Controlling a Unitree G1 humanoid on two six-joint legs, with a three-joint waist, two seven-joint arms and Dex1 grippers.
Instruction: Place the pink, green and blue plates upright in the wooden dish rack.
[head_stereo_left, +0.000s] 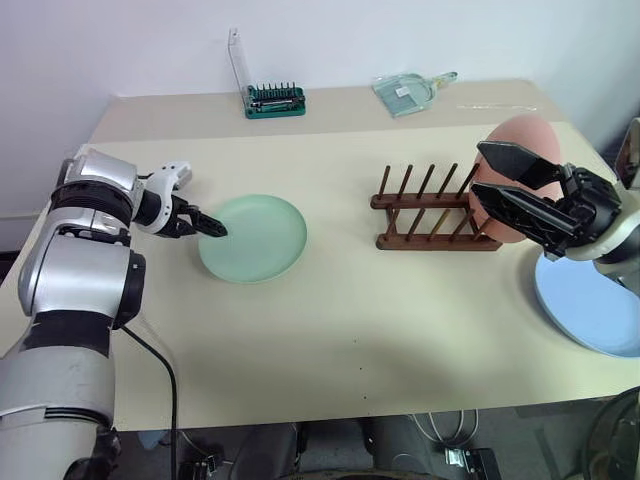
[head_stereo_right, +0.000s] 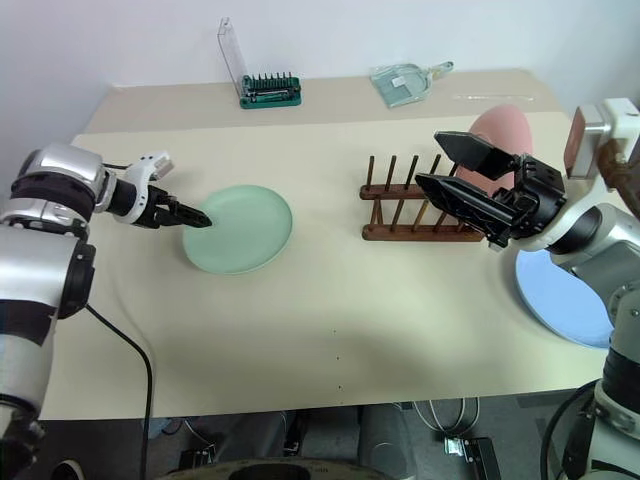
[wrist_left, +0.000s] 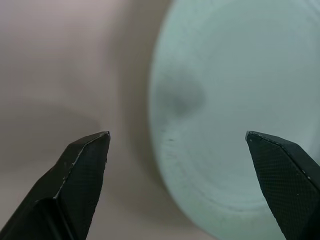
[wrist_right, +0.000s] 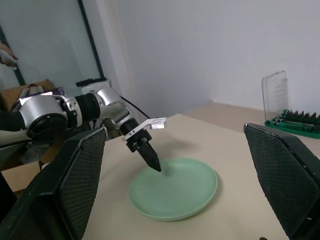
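Standing in the wooden dish rack (head_stereo_left: 432, 212), the pink plate (head_stereo_left: 522, 140) is half hidden behind the wide-open, empty right gripper (head_stereo_left: 498, 180). Left gripper (wrist_left: 177, 137) hovers parted over the flat green plate's (head_stereo_left: 253, 238) rim, holding nothing. Blue plate (head_stereo_left: 592, 305) lies cut off at the table's (head_stereo_left: 330, 330) right edge.

A beige rectangular table (head_stereo_left: 350, 330) stands against a white wall (head_stereo_left: 330, 30). At its far edge sit a green screwdriver-bit holder with an upright clear lid (head_stereo_left: 274, 99) and, well apart from it, a clear plastic packet (head_stereo_left: 405, 92).

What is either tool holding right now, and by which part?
Nothing is held. The left tool is open, its fingers either side of the green plate's near rim, not closed on it. The right tool is open, in the air.
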